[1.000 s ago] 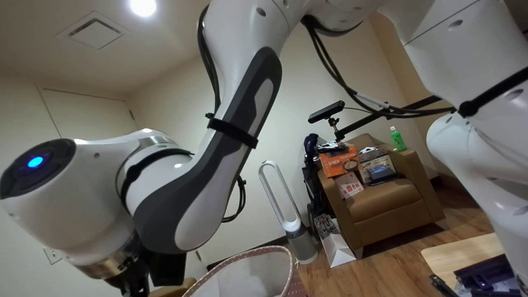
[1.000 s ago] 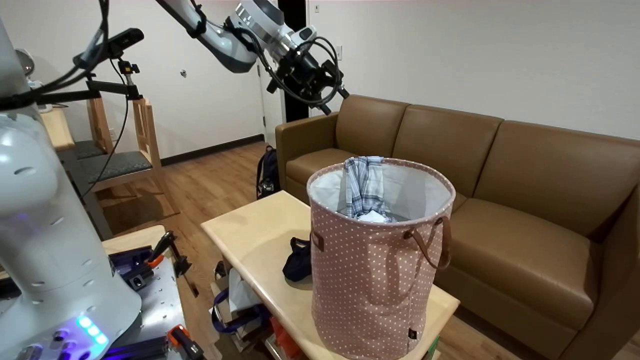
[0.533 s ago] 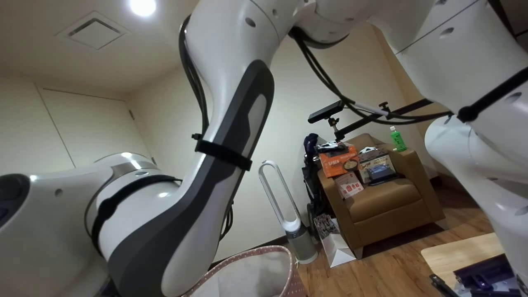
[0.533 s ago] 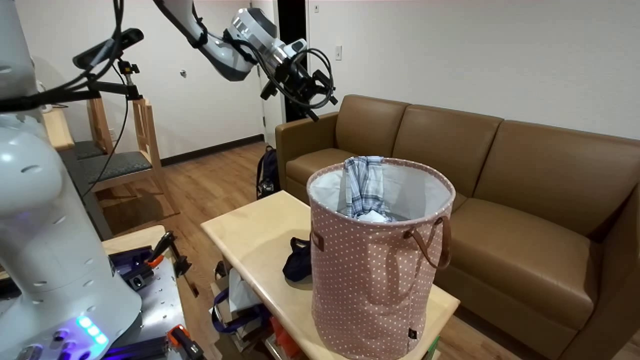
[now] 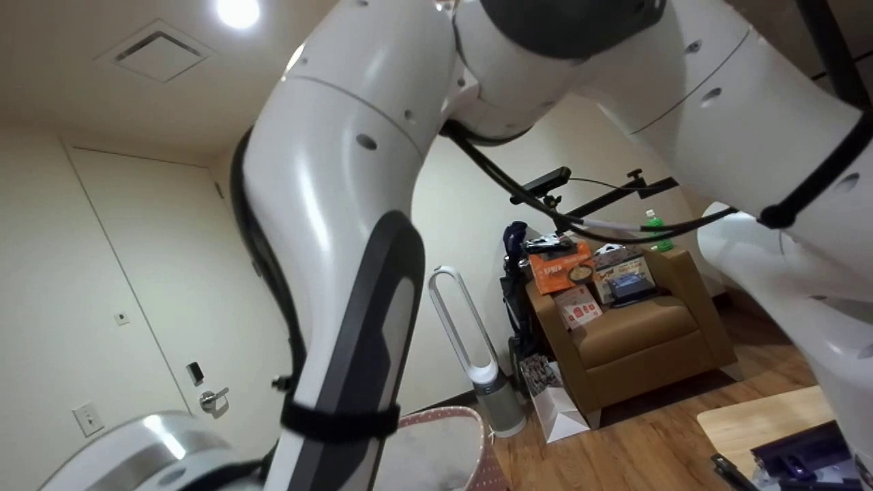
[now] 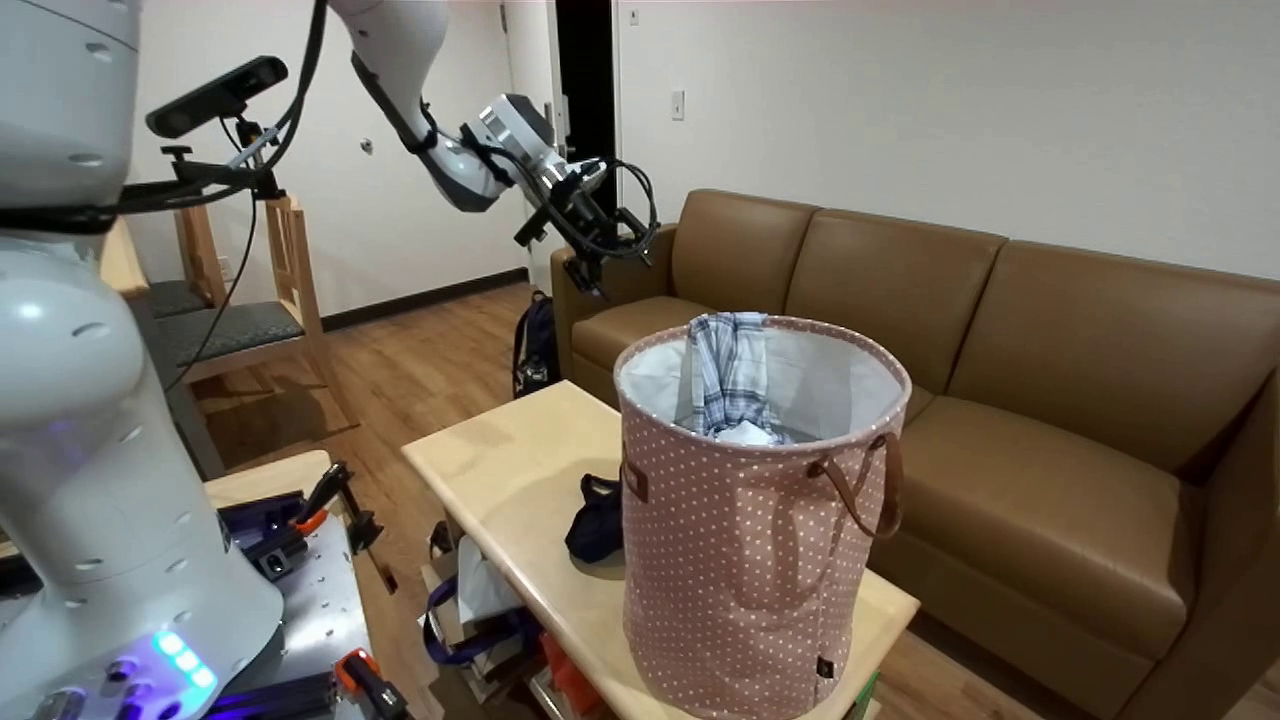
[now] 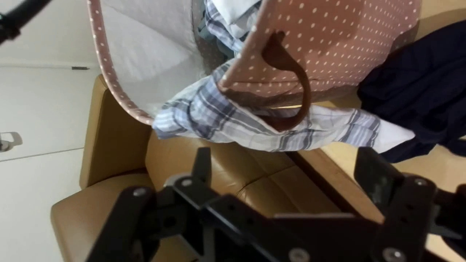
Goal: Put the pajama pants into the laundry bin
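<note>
Lower than before, my fingers (image 7: 202,165) stand wide apart, near the plaid pants (image 7: 240,129) draped over the bin rim (image 7: 109,74)

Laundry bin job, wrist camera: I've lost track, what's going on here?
The robot's gripper is open near the laundry bin, holding nothing. The plaid pajama pants are draped partly inside the bin and partly hanging outside, so they are not fully in yet. A dark cloth lies on the table beside the bin.
</note>
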{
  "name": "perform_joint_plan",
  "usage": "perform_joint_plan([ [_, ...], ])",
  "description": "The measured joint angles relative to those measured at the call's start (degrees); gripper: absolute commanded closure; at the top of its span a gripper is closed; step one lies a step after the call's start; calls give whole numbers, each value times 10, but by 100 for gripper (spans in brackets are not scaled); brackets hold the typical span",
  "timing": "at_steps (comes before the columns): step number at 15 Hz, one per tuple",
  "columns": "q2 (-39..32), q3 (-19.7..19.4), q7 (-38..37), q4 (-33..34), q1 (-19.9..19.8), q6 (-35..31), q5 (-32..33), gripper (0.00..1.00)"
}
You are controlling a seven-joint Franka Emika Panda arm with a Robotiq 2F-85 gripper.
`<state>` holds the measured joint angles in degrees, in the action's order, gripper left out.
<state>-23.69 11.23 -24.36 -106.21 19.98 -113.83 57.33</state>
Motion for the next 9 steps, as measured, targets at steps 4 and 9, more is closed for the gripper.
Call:
perform_joint_plan([
  [4,-75,-1,66,71,27,50,0,0],
  [9,-84,-4,94,83,31,78,5,0],
])
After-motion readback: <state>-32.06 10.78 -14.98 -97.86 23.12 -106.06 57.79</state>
